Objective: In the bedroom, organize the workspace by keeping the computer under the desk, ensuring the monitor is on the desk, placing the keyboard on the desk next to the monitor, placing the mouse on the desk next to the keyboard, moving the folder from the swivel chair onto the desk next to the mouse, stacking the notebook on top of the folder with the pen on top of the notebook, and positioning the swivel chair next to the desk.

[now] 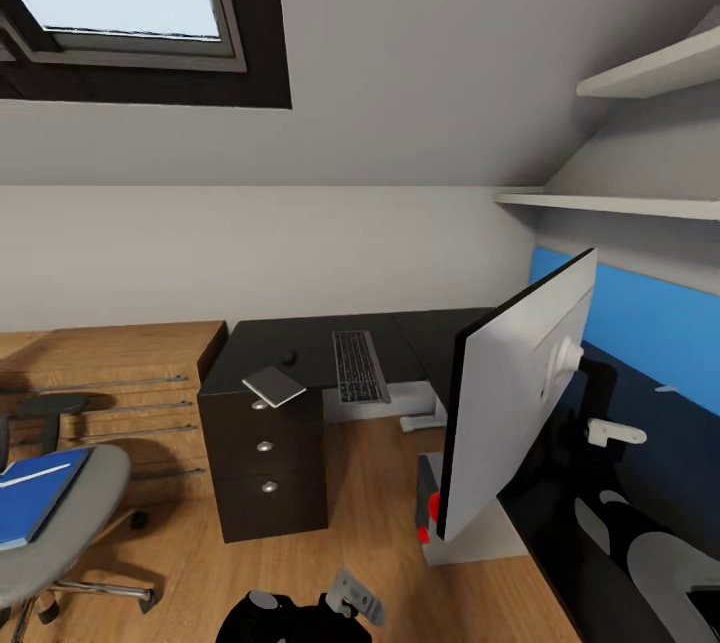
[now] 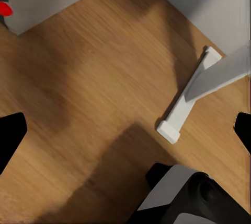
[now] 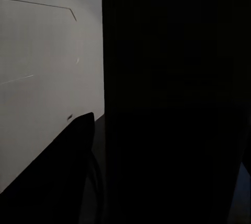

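The black L-shaped desk (image 1: 420, 328) holds the keyboard (image 1: 358, 366) and, to its left, the tiny mouse (image 1: 289, 357). A grey notebook (image 1: 274, 385) lies on the corner above the drawers. My right gripper holds up the monitor (image 1: 520, 393) with its pale back (image 3: 47, 78) towards me. Below it on the floor is the computer (image 1: 430, 513), its red light (image 2: 4, 8) showing. At lower left, the swivel chair (image 1: 80, 523) carries the blue folder (image 1: 35, 495). My left gripper (image 2: 125, 132) hangs open over the floor. A finger of my right gripper shows against the monitor's back. The pen lies on the folder.
A low light-wood cabinet (image 1: 110, 363) stands left of the dark drawer unit (image 1: 265, 468). A white desk foot (image 2: 183, 104) lies on the plank floor under the far part of the desk. White shelves (image 1: 640, 73) and a blue wall panel (image 1: 650, 318) are at the right.
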Controlling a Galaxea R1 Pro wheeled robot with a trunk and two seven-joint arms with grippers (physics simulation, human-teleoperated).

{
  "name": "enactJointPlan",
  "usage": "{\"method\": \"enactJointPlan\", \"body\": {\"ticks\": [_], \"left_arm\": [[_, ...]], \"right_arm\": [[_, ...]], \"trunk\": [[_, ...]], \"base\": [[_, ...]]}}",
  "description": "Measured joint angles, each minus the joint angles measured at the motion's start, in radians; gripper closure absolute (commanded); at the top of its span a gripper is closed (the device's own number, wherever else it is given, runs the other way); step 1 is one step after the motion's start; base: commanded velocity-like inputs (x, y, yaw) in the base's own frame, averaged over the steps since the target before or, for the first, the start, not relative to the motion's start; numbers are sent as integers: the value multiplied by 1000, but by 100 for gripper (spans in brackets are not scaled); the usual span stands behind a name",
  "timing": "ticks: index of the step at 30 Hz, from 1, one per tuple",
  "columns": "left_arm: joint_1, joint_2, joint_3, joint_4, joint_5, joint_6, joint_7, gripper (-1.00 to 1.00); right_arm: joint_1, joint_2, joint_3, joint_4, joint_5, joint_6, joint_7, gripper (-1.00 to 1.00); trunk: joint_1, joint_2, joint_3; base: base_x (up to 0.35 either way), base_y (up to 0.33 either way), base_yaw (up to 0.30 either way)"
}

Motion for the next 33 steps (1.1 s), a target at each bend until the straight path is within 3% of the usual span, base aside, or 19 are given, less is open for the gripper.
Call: {"method": "enactJointPlan", "body": {"ticks": [16, 33], "left_arm": [[0, 2, 1, 0, 0, 0, 0, -100], [0, 2, 1, 0, 0, -1, 0, -100]], "right_arm": [[0, 0, -3, -2, 14, 3, 0, 100], [0, 0, -12, -2, 18, 4, 0, 100]], "trunk": [[0, 0, 0], [0, 0, 0]], "base": [[-301, -102, 0], [-37, -271, 0]]}}
